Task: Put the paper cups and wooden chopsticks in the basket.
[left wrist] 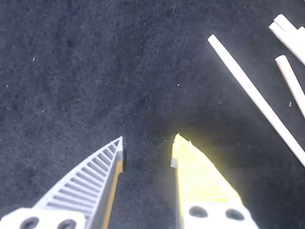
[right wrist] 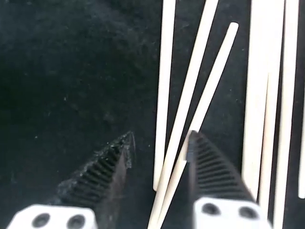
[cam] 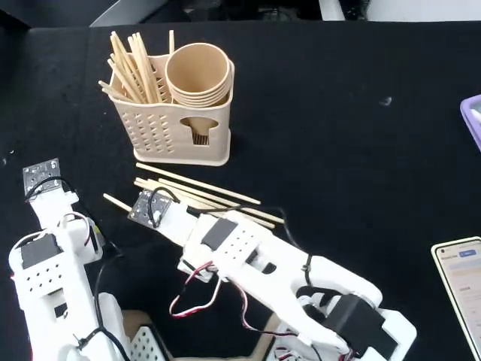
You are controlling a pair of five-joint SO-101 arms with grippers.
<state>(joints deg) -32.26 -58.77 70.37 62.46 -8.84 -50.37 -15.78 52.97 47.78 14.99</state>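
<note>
A beige perforated basket (cam: 161, 131) stands at the back left of the black table. It holds a stack of paper cups (cam: 198, 71) and several wooden chopsticks (cam: 131, 68) standing upright. Several more chopsticks (cam: 203, 195) lie loose on the cloth in front of it. My right gripper (right wrist: 159, 138) is open low over these, with the ends of three chopsticks (right wrist: 190, 95) between its fingers. More chopsticks (right wrist: 267, 95) lie just outside one finger. My left gripper (left wrist: 147, 140) is open over bare cloth, with chopstick ends (left wrist: 252, 95) off to one side.
A phone (cam: 462, 289) lies at the table's right edge, and a purple object (cam: 473, 116) sits farther back on that edge. Loose red and white wires (cam: 199, 289) hang under the right arm. Bare cloth stretches right of the basket.
</note>
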